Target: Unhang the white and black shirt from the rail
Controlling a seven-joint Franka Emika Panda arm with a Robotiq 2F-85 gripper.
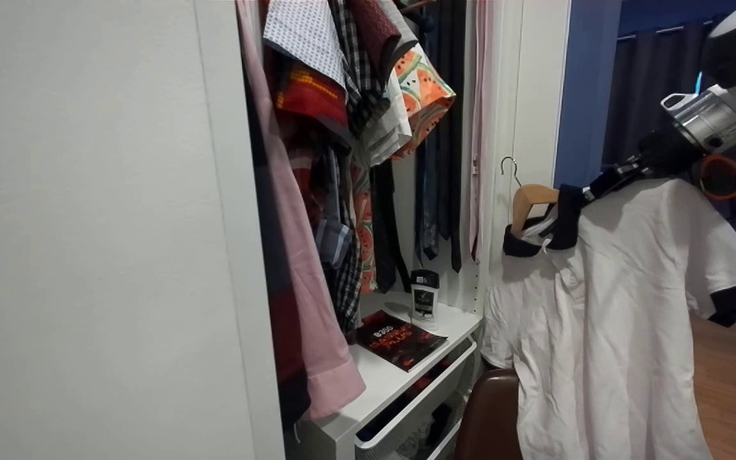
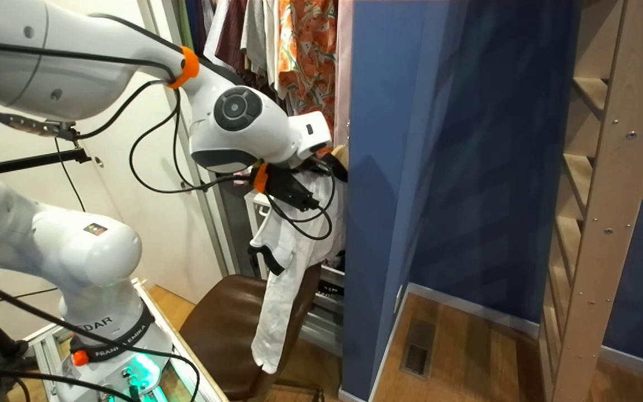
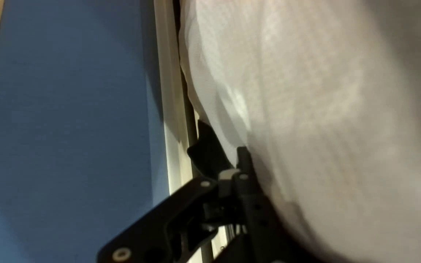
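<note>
The white and black shirt [image 1: 623, 306] hangs outside the wardrobe on its wooden hanger [image 1: 534, 195]. The metal hook [image 1: 510, 167] points up, free of any rail, near the wardrobe's side panel. My gripper [image 1: 588, 191] is shut on the shirt by its black collar; whether the hanger is also between the fingers is hidden. In the wrist view, the fingers [image 3: 235, 166] are together at the black collar, and white cloth [image 3: 305, 109] fills the right side. In an exterior view, the shirt's lower part [image 2: 277, 335] hangs by the chair, and the arm hides most of the gripper.
The wardrobe holds a pink garment [image 1: 317, 319] and several other clothes. Its white shelf [image 1: 464, 316] bears a deodorant stick [image 1: 425, 297] and a dark magazine [image 1: 400, 338]. A brown chair [image 2: 221, 312] stands below the shirt. A blue wall [image 2: 377, 195] stands close beside the gripper.
</note>
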